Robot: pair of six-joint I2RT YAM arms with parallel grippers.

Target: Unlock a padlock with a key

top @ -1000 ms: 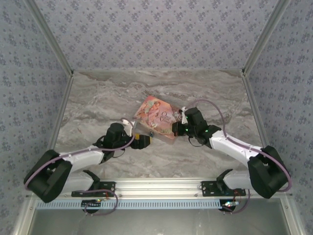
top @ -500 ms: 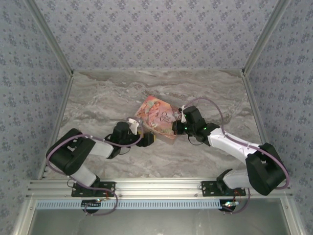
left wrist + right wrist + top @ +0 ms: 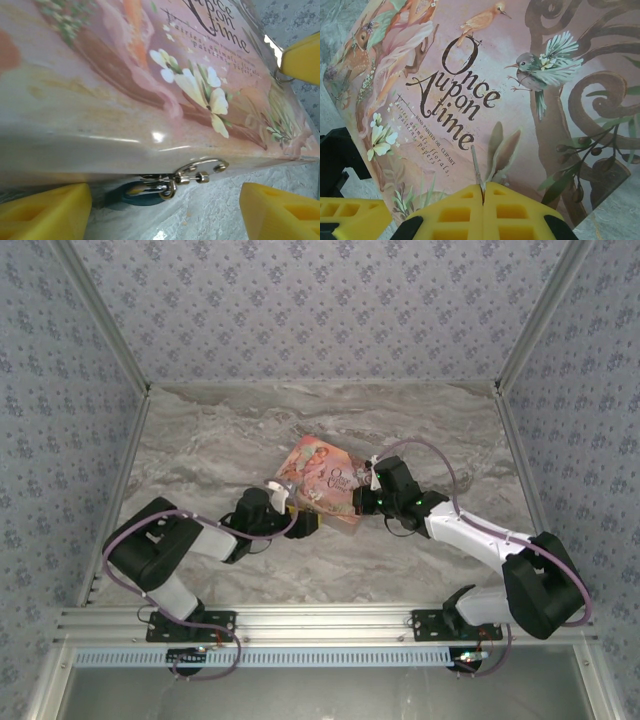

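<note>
left wrist: padlock (image 3: pixel 137 195) between spread left gripper (image 3: pixel 162 215); right wrist: right gripper (image 3: pixel 483 192) clamping key (image 3: pixel 476 167)

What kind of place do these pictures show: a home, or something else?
Most likely a small robot test cell, not a home. A marble-patterned tabletop is boxed in by flower-print panels on metal posts, and the left arm and right arm are bolted to an aluminium rail at its near edge.
</note>
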